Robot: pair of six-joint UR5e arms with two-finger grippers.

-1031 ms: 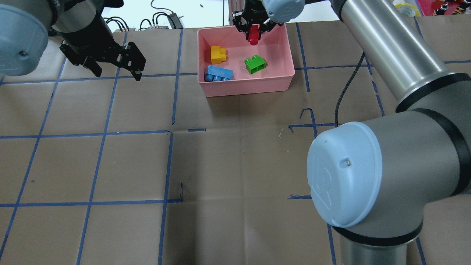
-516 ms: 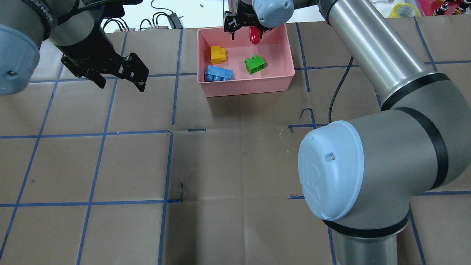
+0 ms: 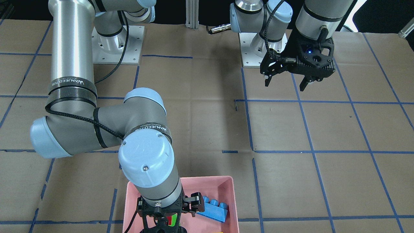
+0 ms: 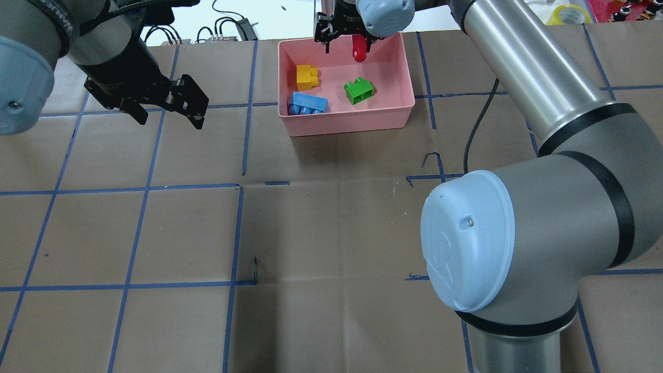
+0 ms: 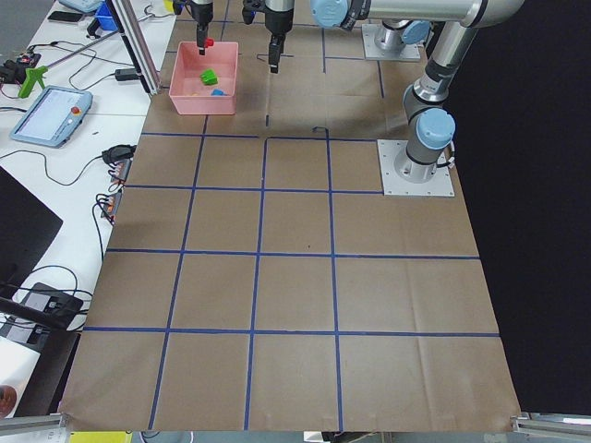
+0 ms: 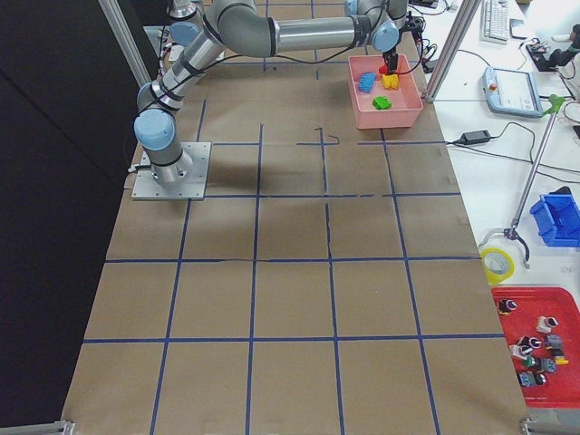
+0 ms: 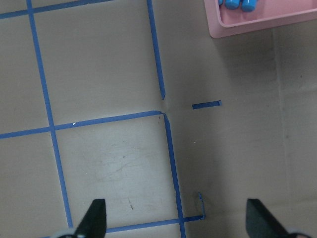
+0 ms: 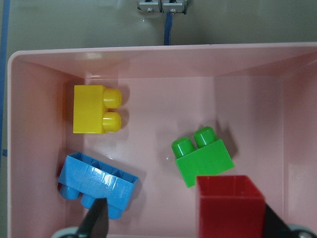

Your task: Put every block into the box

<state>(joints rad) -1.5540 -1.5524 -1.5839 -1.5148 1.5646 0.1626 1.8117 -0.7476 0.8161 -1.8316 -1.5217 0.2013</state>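
Arms: your right one stretches far over the glossy pink box (image 4: pixel 399 111); right gripper (image 8: pixel 183 220) spread wide, boxy red block (image 8: pixel 230 208) against one finger (image 8: pixel 271 220). Left gripper (image 4: pixel 170 122) hangs open too.

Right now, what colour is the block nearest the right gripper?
Red; the block shows best in the right wrist-mounted view.

A: What sort of place is this?
B: A robotics lab. Two industrial arms (image 3: pixel 72 48) are bolted by steel base plates (image 5: pixel 416 168) to a desk (image 5: pixel 397 295) papered brown and marked with a blue tape grid (image 5: pixel 259 252).
A: Anything else?
B: The side bench holds a teach pendant (image 5: pixel 51 115), cables (image 5: pixel 115 152) and a keyboard (image 6: pixel 497 18). Parts bins (image 6: pixel 555 217) and a tape roll (image 6: pixel 497 263) sit on it too.
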